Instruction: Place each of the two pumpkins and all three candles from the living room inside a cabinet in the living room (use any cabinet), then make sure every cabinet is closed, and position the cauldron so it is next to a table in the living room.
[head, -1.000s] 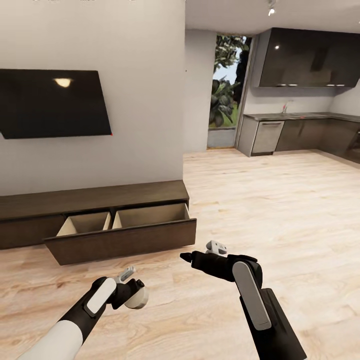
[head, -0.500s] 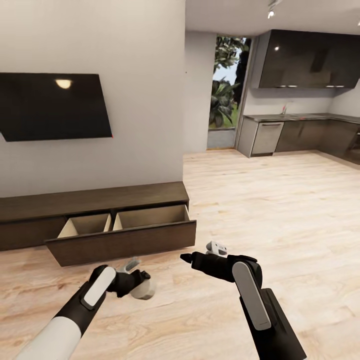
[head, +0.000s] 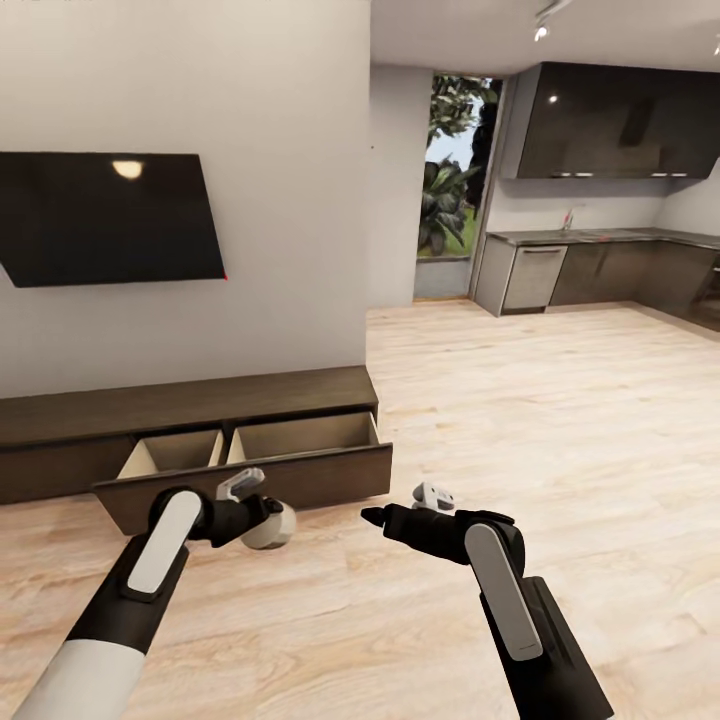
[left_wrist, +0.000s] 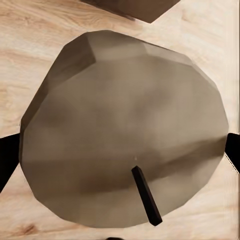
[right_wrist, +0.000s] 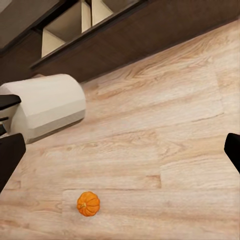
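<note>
My left gripper (head: 262, 517) is shut on a short white candle (head: 272, 526), held just in front of the cabinet's (head: 190, 400) open drawer (head: 250, 470). Seen from the left wrist, the candle's (left_wrist: 125, 135) top and dark wick sit between the black fingers (left_wrist: 7, 156). My right gripper (head: 374, 517) hovers open above the floor, pointing left, with nothing in it. In the right wrist view an orange pumpkin (right_wrist: 88, 203) lies on the wood floor, below the held candle (right_wrist: 47, 106) and the open drawer (right_wrist: 75, 22). The cauldron and the table are out of view.
A dark TV (head: 105, 215) hangs on the wall above the cabinet. The drawer has two pale compartments. Light wood floor (head: 560, 420) stretches right toward a kitchen with dark grey cabinets (head: 620, 115) and a counter (head: 600, 262).
My left arm has carried the candle up and forward, from low over the floor to just in front of the open drawer. The right arm has stayed put.
</note>
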